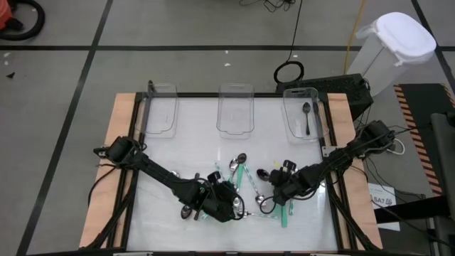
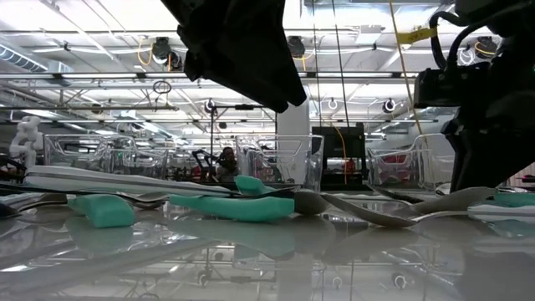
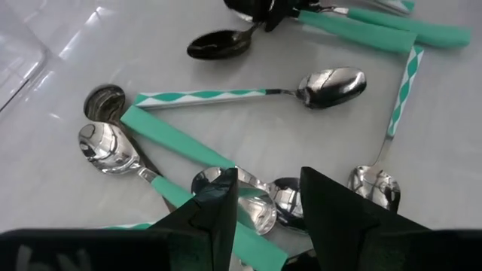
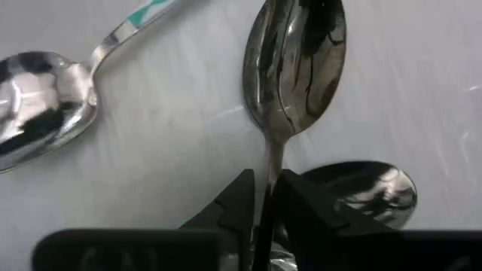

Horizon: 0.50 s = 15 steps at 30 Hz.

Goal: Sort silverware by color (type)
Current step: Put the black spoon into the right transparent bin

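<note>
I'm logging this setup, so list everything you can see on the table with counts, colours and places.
Bins: three, clear, in a row along the table's far edge.
Dark spoon: one, blackish, inside the right bin.
Loose spoons: many, exact count unclear, silver, dark, and teal-handled, scattered mid-table.
Table: one, glossy white with wooden edges.
Left pincer: black, open, over the spoon pile.
Right pincer: black, shut on the handle of a dark spoon.

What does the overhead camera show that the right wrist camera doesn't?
Only the high view shows three clear bins, a dark spoon in the right bin, both arms, and the left end effector over the pile. Only the right wrist view shows the right end effector pinching a dark spoon's neck. Both show spoons on the white table.
</note>
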{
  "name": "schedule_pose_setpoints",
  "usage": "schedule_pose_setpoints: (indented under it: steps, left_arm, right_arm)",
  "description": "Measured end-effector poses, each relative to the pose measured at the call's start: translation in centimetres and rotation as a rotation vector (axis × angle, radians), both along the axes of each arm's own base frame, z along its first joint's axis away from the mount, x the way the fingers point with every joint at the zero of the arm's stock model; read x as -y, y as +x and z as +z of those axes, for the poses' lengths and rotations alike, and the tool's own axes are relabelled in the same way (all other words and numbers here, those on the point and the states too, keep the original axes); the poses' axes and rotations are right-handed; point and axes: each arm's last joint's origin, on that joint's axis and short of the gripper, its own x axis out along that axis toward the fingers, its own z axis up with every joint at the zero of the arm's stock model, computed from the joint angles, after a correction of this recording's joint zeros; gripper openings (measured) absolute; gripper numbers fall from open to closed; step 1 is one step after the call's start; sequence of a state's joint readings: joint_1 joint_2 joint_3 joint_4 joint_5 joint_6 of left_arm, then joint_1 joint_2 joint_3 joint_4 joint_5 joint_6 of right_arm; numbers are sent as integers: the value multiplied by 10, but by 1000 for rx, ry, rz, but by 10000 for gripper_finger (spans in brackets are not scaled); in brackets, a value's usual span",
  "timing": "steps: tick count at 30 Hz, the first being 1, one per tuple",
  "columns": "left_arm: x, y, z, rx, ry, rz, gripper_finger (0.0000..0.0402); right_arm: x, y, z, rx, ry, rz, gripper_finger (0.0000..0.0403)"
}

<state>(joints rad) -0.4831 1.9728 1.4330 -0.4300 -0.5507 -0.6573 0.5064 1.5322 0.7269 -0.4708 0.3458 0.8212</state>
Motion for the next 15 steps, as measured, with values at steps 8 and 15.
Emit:
schedule_pose_setpoints:
  steps: [8,15]
  left_arm:
    - [1,3,2,27,5,-23,145]
    - [1,3,2,27,6,-22,145]
  right_arm:
    - [-2,4,0,35,-13,46,15]
    - [-1,5,1,48,-24,73,13]
